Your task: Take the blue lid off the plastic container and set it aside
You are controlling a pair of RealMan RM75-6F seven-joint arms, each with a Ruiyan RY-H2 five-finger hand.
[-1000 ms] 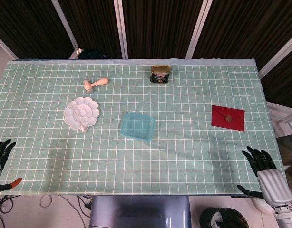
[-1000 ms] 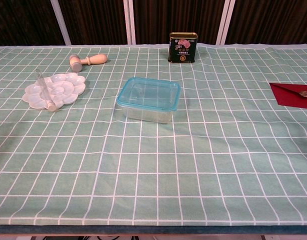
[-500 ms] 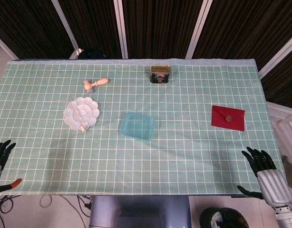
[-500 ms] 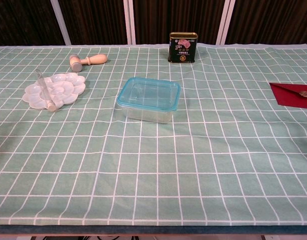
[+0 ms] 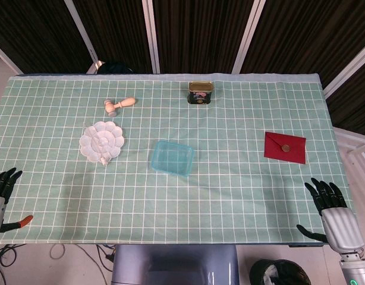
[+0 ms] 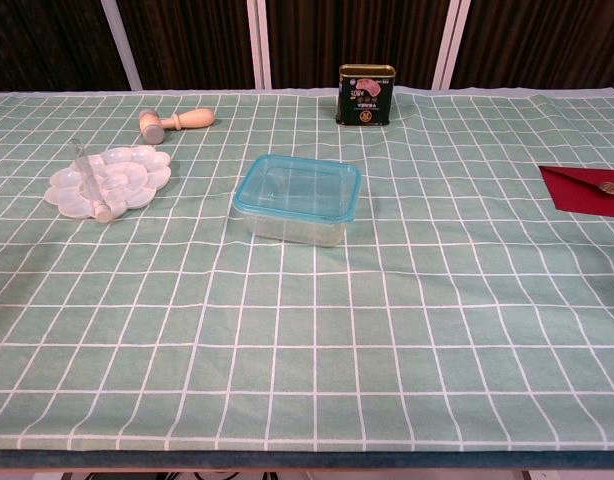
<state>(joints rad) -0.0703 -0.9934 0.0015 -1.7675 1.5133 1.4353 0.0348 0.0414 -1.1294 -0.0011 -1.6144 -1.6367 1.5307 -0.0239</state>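
While hands seem empty, blue lid (image 6: 298,187) on plastic container (image 6: 290,225).

You have one printed thing to read: the dark tin (image 6: 366,95) at the table's twelve o'clock edge carries a label with a pale round emblem and lines of print, too small to make out; nothing else bears legible text

worktop (image 5: 242,196) covered by a green checked cloth (image 6: 317,330)

laid on it: lidded plastic container (image 6: 296,199), white palette (image 6: 109,179), wooden mallet (image 6: 174,121), tin (image 6: 366,94), red envelope (image 5: 285,146).
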